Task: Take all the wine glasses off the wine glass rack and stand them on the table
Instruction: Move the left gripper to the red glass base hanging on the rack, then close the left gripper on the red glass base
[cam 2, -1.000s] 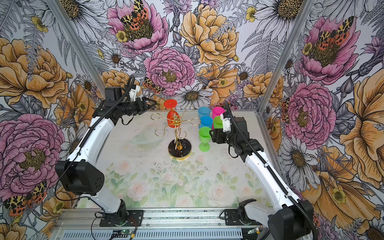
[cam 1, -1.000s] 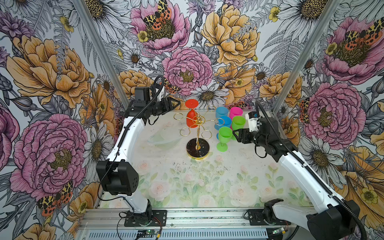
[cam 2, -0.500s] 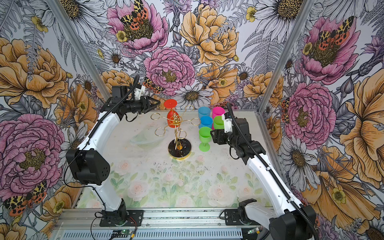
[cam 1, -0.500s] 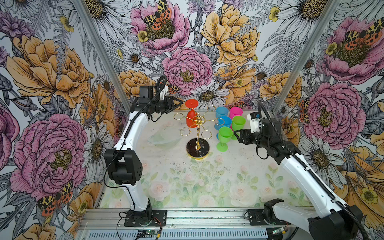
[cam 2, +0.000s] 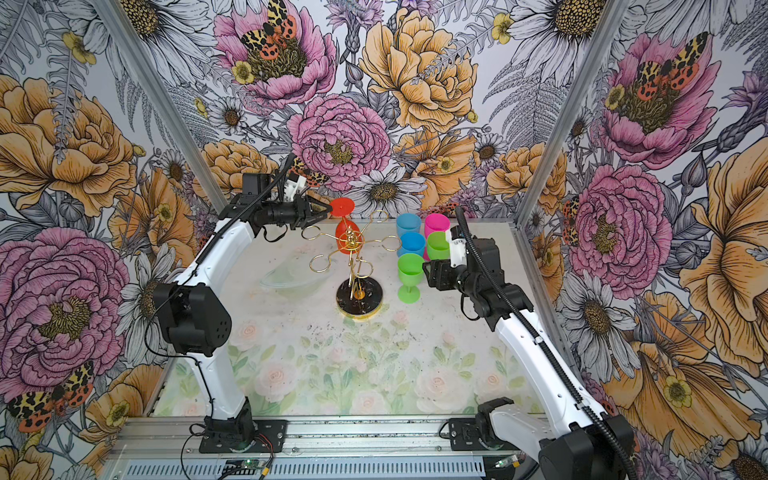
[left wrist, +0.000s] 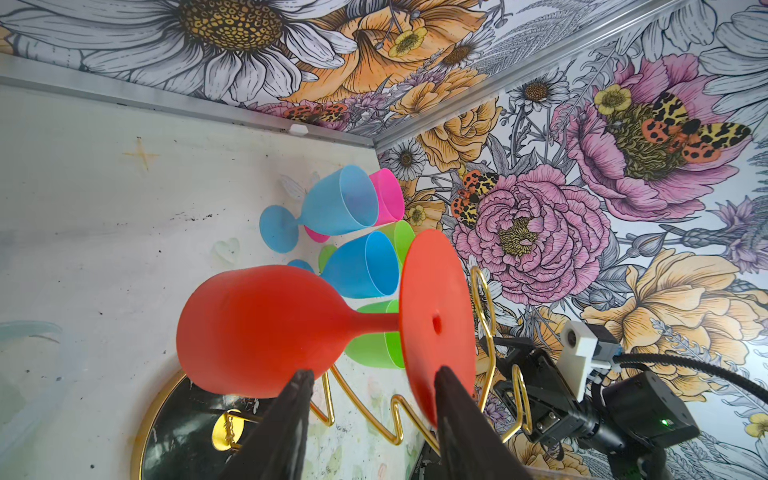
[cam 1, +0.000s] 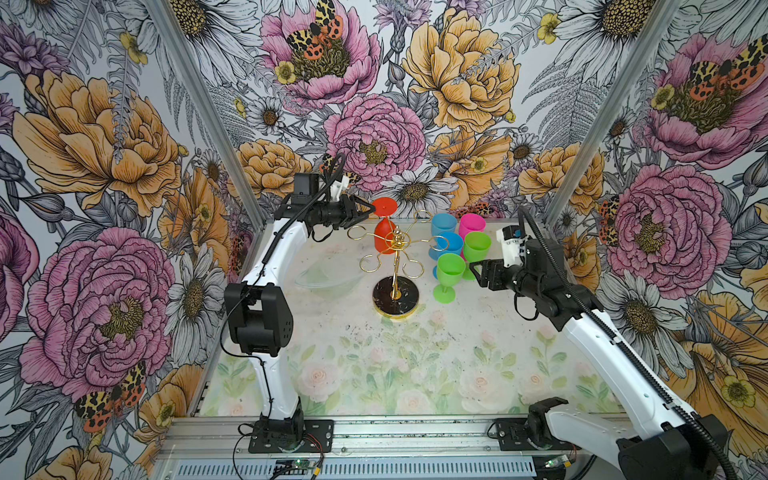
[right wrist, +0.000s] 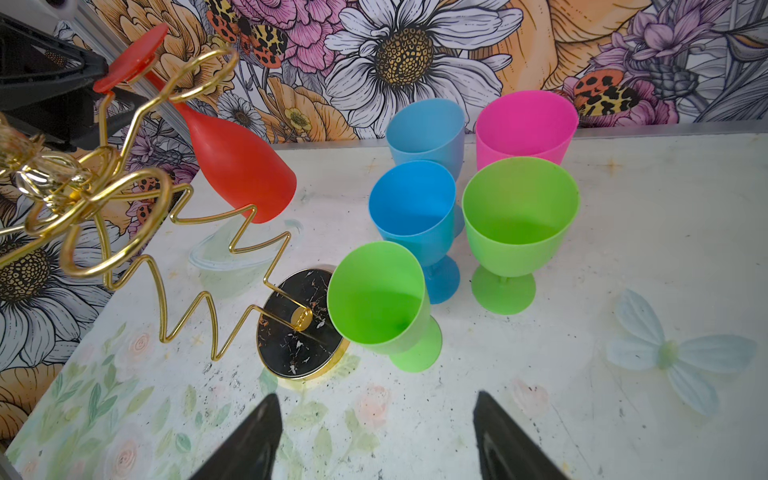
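Observation:
A red wine glass (cam 1: 385,243) hangs upside down from a looped arm of the gold wire wine glass rack (cam 1: 395,296), foot disc uppermost. My left gripper (cam 1: 369,212) is level with the stem, at the foot's left edge. In the left wrist view it (left wrist: 372,386) is open: one fingertip lies before the bowl (left wrist: 257,328), the other before the foot disc, and the stem sits farther ahead in the gap. My right gripper (cam 1: 478,270) is open and empty, well above the table beside the nearest green glass (right wrist: 380,307). Both top views show the rack base (cam 2: 359,298).
Right of the rack stand several upright plastic glasses: a green one (cam 1: 451,270) at the front, two blue (cam 1: 451,244), another green (cam 1: 477,248) and a pink one (cam 1: 471,224). A pale flat print on the table top lies left of the rack. The back wall is close behind.
My left gripper has moved right up to the red glass's foot and stem, and its jaws have narrowed. The right arm has barely moved.

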`<state>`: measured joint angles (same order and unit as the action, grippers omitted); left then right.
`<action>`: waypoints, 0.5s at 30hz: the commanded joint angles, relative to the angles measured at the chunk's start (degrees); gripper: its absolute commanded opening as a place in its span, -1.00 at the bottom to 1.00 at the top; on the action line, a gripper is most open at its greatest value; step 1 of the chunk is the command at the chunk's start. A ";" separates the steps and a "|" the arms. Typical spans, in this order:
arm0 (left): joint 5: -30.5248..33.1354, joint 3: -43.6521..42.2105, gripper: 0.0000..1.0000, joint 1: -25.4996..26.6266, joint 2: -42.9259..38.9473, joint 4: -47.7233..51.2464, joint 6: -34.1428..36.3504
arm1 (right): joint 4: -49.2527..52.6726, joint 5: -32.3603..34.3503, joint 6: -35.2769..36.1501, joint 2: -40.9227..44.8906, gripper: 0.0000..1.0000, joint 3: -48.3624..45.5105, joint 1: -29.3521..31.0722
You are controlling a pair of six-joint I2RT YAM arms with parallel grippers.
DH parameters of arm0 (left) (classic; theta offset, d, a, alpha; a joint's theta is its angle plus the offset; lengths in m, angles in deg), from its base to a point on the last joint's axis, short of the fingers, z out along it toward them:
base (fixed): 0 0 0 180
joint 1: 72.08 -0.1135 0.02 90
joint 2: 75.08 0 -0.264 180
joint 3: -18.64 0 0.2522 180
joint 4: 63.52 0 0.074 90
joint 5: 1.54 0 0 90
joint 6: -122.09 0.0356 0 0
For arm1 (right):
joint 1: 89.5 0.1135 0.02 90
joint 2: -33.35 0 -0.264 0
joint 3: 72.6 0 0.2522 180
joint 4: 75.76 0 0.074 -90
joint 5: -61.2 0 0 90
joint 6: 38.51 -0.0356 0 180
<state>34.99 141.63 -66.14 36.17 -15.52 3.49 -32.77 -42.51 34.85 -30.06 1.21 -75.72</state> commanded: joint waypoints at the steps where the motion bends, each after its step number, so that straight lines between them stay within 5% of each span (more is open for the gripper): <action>1: -2.30 2.38 -0.01 0.27 0.27 -0.69 -0.54 | -1.47 0.80 0.43 1.19 0.46 -0.73 -0.34; 15: -3.03 4.69 -0.11 1.27 2.97 -0.66 -1.98 | -1.49 1.41 0.21 1.02 0.46 -1.07 -0.47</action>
<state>33.50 144.40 -65.31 38.15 -15.65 2.04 -32.77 -42.10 34.83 -30.04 0.56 -75.72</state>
